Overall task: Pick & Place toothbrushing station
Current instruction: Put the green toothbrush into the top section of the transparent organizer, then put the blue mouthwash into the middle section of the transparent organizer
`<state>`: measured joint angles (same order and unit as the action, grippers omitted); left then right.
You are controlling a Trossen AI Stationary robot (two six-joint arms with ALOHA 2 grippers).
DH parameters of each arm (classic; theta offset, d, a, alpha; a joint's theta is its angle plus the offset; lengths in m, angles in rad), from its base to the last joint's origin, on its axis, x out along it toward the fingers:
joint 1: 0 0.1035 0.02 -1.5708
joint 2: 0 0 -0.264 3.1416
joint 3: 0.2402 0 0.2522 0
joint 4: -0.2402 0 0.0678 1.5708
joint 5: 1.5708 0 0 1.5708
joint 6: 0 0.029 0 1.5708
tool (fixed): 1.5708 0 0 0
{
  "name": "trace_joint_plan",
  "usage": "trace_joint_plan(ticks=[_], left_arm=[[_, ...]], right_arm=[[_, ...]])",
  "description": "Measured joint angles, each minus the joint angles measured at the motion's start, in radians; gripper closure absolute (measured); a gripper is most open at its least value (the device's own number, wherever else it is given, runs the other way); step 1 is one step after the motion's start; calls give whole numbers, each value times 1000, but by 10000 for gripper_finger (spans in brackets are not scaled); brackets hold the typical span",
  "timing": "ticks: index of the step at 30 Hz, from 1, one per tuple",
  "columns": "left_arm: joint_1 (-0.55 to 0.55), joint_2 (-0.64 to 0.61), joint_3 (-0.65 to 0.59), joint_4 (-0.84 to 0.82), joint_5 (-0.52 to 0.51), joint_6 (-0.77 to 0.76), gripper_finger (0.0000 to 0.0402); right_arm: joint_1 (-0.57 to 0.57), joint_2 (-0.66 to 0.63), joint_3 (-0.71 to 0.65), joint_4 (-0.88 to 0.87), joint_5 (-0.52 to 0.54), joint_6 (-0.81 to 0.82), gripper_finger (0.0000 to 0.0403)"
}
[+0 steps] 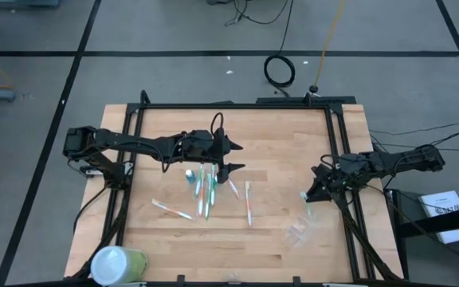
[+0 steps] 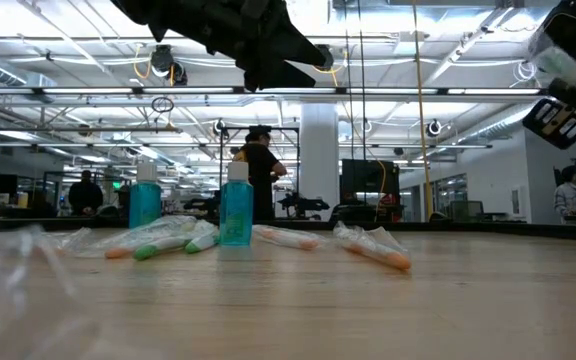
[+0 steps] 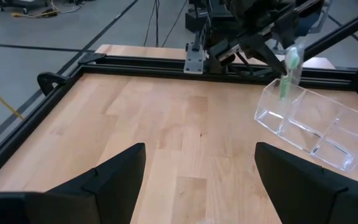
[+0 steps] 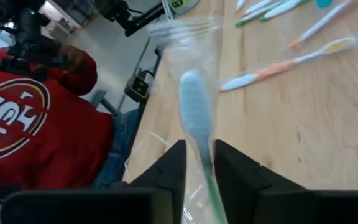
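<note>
Wooden tabletop (image 1: 277, 159) carried scattered toothbrushes; the right tool (image 4: 199, 163) pinched a wrapped green toothbrush (image 3: 289, 73) above the clear holder (image 3: 309, 127) for insertion, while the left tool (image 3: 197, 180) waited with fingers apart.

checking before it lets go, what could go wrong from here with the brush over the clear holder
1. The right gripper pinches the wrapped green-handled toothbrush near one end, above the clear plastic compartment holder; released off-centre, it may hit a divider and tip out.
2. The light holder sits near the table's right rail, so a nudge could slide it.
3. The left gripper hovers open over the loose toothbrushes and could scatter them.
</note>
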<state>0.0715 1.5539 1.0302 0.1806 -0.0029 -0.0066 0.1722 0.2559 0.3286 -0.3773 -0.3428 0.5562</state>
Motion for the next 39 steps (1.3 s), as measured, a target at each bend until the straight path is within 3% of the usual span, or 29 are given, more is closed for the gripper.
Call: trace_joint_plan(ticks=[8, 14, 20, 30, 35, 39], left_arm=[[-2, 0, 0, 0, 0, -15, 91], [-2, 0, 0, -1, 0, -16, 91], [-6, -10, -1, 2, 25, -21, 91], [-85, -244, -73, 47, 51, 101, 92], [-95, -340, -232, 181, -2, 57, 92], [-93, -428, -330, 198, -106, -1, 92]], right_arm=[[0, 0, 0, 12, -8, 8, 250], [0, 0, 0, 81, -57, 26, 227], [0, 0, 0, 274, -60, -60, 230], [0, -3, 0, 724, -88, -319, 233], [-19, -3, 2, 710, 0, -378, 234], [-30, -30, 113, 446, 101, -454, 234]])
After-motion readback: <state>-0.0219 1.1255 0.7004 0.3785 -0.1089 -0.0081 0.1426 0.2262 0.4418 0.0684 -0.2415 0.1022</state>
